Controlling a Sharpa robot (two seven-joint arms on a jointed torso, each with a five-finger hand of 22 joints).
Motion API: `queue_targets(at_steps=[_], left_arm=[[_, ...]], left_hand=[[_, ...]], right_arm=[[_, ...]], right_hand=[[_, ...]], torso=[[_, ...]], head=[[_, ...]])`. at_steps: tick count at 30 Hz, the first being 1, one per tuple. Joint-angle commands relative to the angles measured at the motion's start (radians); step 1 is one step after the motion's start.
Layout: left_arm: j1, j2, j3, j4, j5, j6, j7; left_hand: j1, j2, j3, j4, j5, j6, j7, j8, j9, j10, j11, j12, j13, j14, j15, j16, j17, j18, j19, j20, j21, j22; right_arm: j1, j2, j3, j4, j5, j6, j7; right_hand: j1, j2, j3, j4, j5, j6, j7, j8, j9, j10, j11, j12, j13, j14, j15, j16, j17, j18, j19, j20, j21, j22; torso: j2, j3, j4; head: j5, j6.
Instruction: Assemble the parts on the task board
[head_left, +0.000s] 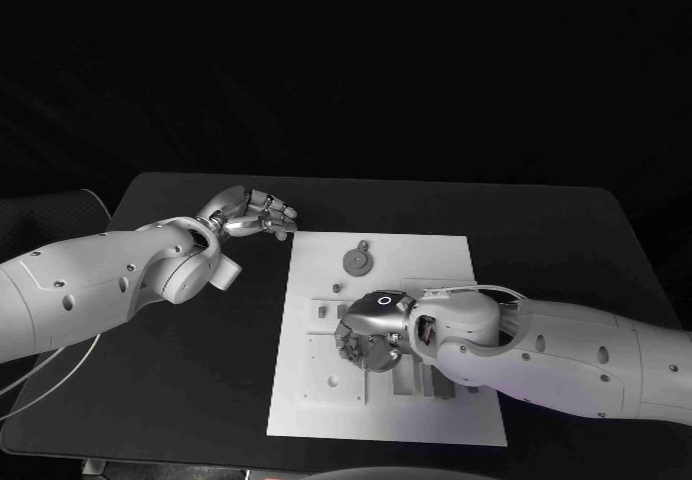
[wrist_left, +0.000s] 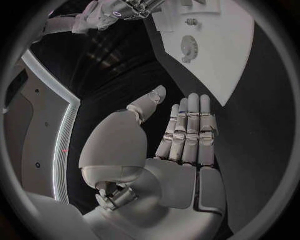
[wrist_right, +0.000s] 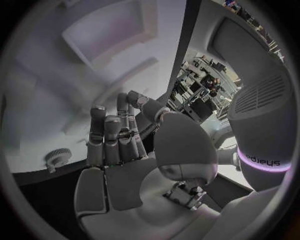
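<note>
Black table (head_left: 188, 400), white task board (head_left: 433, 250) mid-table: small toothed part (head_left: 356, 262) lies near its far edge, likely light, rigid, best pinched at rim; left hand (head_left: 254, 215) beside board, empty, fingers straight; right hand (head_left: 369, 335) over board, fingers curled, hold unclear.

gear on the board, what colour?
Grey gear, on the white board; clearest in the head view.

Black table (head_left: 188, 400), dark surroundings
</note>
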Motion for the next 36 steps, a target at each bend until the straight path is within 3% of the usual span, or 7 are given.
queue_targets(at_steps=[1,9,17,21,30,33,36], left_arm=[[0.001,0.001,0.001,0.004,0.006,0.007,0.009],[0.001,0.000,0.001,0.004,0.006,0.006,0.007],[0.001,-0.002,0.001,0.003,0.006,0.005,0.002],[0.001,-0.003,0.001,0.002,0.006,0.004,0.003],[0.001,-0.007,0.001,0.001,0.006,0.002,0.004],[0.001,-0.007,0.001,0.000,0.006,0.002,0.005],[0.001,-0.006,0.001,-0.001,0.006,0.002,0.006]], left_hand=[[-0.002,0.008,-0.007,-0.001,-0.001,-0.001,-0.001,0.000,-0.001,-0.008,0.000,-0.003,-0.002,0.005,0.000,-0.005,0.001,0.007,0.008,0.001,-0.006,0.001],[0.000,0.008,-0.007,-0.001,-0.001,-0.001,-0.001,0.000,-0.001,-0.008,0.000,-0.003,-0.002,0.006,-0.001,-0.006,0.003,0.008,0.008,0.001,-0.006,0.001],[-0.001,0.008,-0.007,-0.001,-0.001,-0.001,-0.001,0.000,-0.002,-0.009,0.000,-0.003,-0.002,0.007,-0.001,-0.006,0.004,0.007,0.009,0.001,-0.006,0.001],[-0.001,0.007,-0.007,-0.001,-0.001,-0.002,-0.001,0.000,-0.002,-0.010,0.000,-0.004,-0.003,0.006,0.000,-0.008,0.005,0.007,0.008,0.001,-0.006,0.001],[0.000,0.007,-0.007,-0.001,-0.001,-0.002,0.000,-0.001,-0.002,-0.011,0.001,-0.004,-0.003,0.006,0.000,-0.009,0.007,0.007,0.008,0.001,-0.007,0.002],[0.000,0.006,-0.007,-0.002,-0.001,-0.002,0.000,-0.001,-0.002,-0.011,0.001,-0.004,-0.003,0.006,0.000,-0.009,0.007,0.007,0.008,0.001,-0.007,0.002],[0.000,0.007,-0.007,-0.002,-0.001,-0.002,0.000,0.000,-0.002,-0.011,0.001,-0.004,-0.003,0.006,0.000,-0.010,0.008,0.007,0.008,0.001,-0.007,0.002]], right_arm=[[-0.005,-0.002,-0.004,-0.003,-0.021,0.032,0.001],[-0.005,-0.005,-0.004,-0.006,0.001,-0.010,-0.006],[-0.005,-0.020,-0.004,-0.002,0.014,-0.041,-0.002],[-0.005,-0.034,-0.004,0.009,0.021,-0.064,0.003],[0.002,-0.089,0.000,0.052,0.042,-0.085,0.004],[0.012,-0.112,0.009,0.069,0.052,-0.104,0.007],[0.016,-0.132,0.026,0.084,0.068,-0.108,0.011]], right_hand=[[0.006,-0.001,0.005,-0.001,-0.001,0.005,-0.002,0.001,0.018,0.004,0.003,-0.006,0.001,0.002,-0.006,-0.005,0.000,0.012,-0.001,-0.009,0.002,0.017],[-0.019,-0.049,-0.013,0.009,-0.001,-0.032,0.015,-0.022,0.015,-0.027,0.017,-0.029,-0.003,-0.004,0.007,-0.006,0.000,0.012,-0.001,-0.005,0.001,0.016],[-0.047,-0.098,-0.032,0.029,-0.004,-0.115,0.051,-0.067,0.005,-0.042,0.027,-0.040,0.001,-0.014,0.017,-0.007,0.002,0.012,-0.004,-0.002,-0.003,0.016],[-0.047,-0.105,-0.061,0.015,-0.003,-0.155,0.062,-0.088,-0.004,-0.047,0.033,-0.043,0.005,-0.018,0.021,-0.006,0.003,0.012,-0.008,-0.003,-0.003,0.017],[-0.045,-0.109,-0.066,0.014,-0.002,-0.159,0.064,-0.090,-0.005,-0.048,0.034,-0.044,0.007,-0.019,0.022,-0.005,0.004,0.012,-0.008,-0.003,-0.004,0.017],[-0.045,-0.109,-0.066,0.014,-0.002,-0.157,0.064,-0.089,-0.005,-0.047,0.034,-0.044,0.007,-0.019,0.022,-0.005,0.004,0.012,-0.008,-0.003,-0.004,0.016],[-0.042,-0.106,-0.066,0.015,-0.002,-0.153,0.062,-0.086,-0.004,-0.046,0.033,-0.043,0.008,-0.020,0.022,-0.006,0.003,0.012,-0.008,-0.003,-0.004,0.016]], torso=[[0.000,0.0002,-0.0013],[0.000,-0.0002,-0.0005],[0.000,0.0002,-0.0006],[0.000,0.0000,-0.0008],[0.000,0.0004,-0.0010],[0.000,0.0001,-0.0019],[0.000,0.0000,-0.0014]], head=[[0.000,0.000],[0.000,0.000],[0.000,-0.001],[-0.005,-0.002],[-0.006,0.002],[-0.009,0.007],[-0.012,0.009]])
